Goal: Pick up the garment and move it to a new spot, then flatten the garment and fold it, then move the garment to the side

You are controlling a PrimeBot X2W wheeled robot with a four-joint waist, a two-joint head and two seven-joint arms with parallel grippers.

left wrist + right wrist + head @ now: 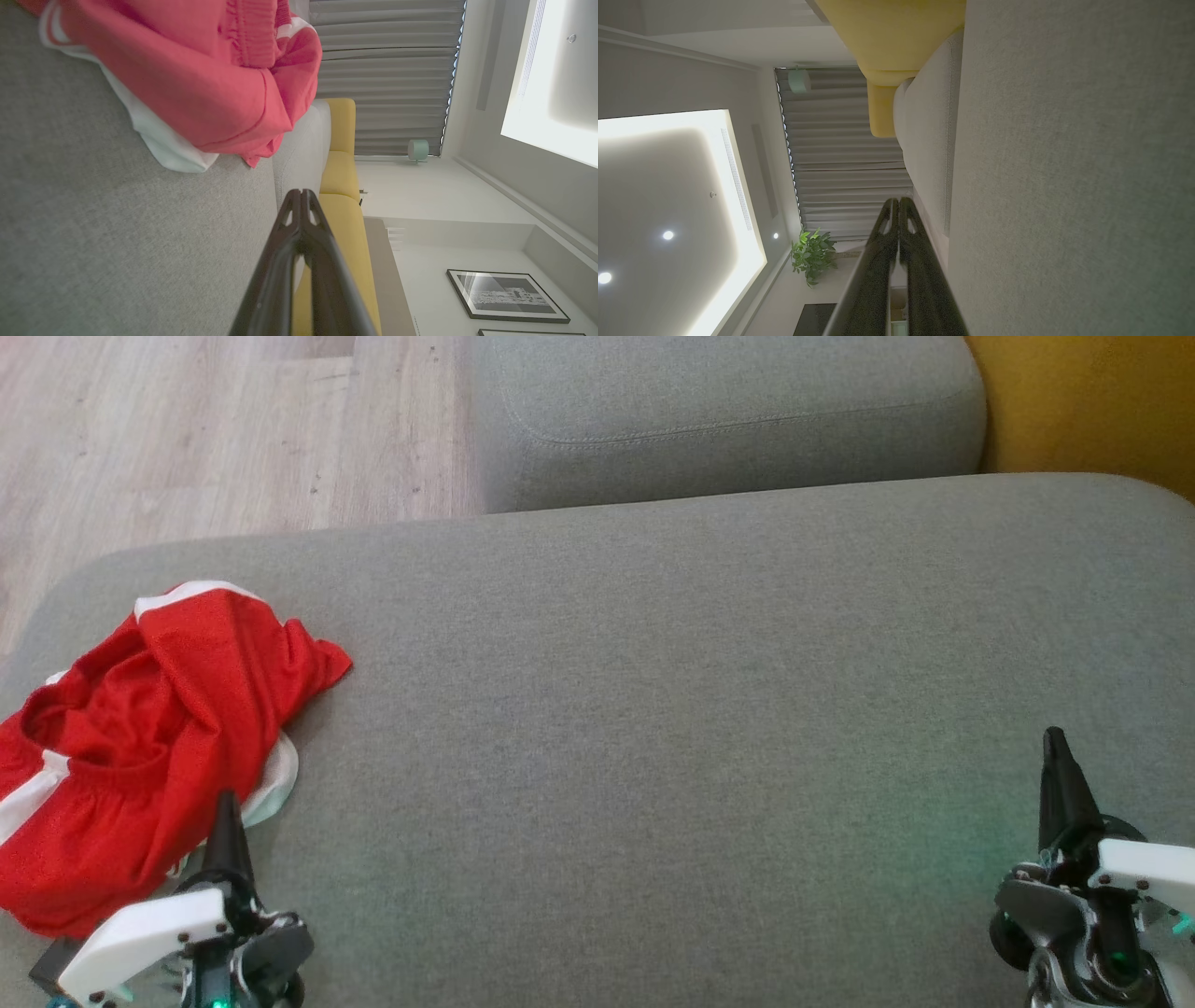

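Left pincer [227, 800] and right pincer [1055, 739] pressed together, crumpled red garment [159, 728], woven grey cushion [653, 709]

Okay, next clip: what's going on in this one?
Nothing is being handled yet. A crumpled red and white garment lies in a heap at the left end of the grey cushion. The robot's left hand is shut and empty, close to the garment's near edge. Its right hand, also shut and empty, is far off on the right over bare cushion. The pick-up has not started.
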